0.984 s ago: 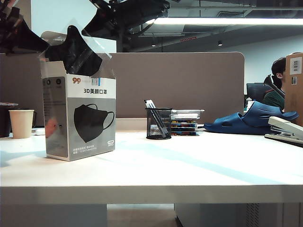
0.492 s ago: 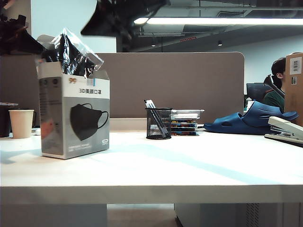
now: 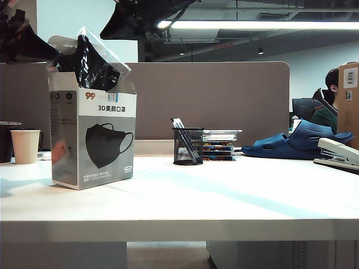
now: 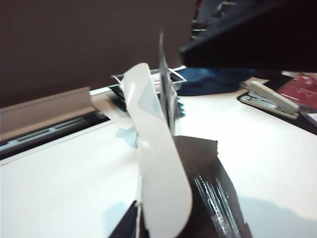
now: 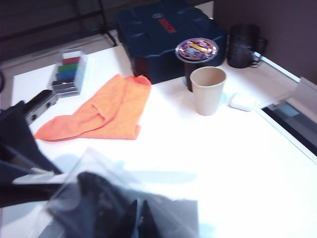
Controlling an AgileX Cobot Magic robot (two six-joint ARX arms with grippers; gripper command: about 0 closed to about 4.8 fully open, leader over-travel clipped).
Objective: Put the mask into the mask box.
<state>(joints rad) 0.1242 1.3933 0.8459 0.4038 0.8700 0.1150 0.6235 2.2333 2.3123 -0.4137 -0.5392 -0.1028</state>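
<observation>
The broad white table (image 3: 224, 196) carries the tall white-and-grey cardboard mask box (image 3: 92, 137) at its left end, standing upright with its top flaps open. The black folded mask in its clear crinkly plastic wrapper (image 3: 90, 63) sticks up tilted out of the box's open top, its lower part inside the carton.

The left gripper (image 3: 22, 42) hangs at the upper left of the exterior view, right against the box's raised back flap; its jaws are pressed together, though what exactly they pinch I cannot tell. The right gripper (image 3: 140, 19) hovers above the right half of the box; its dark fingertips (image 5: 138, 220), squeezed shut, show over the wrapper, and whether they grip it is unclear.

Smaller things: a beige paper cup (image 3: 26, 146) left of the box and a black mesh pen holder (image 3: 188, 145) further right.
</observation>
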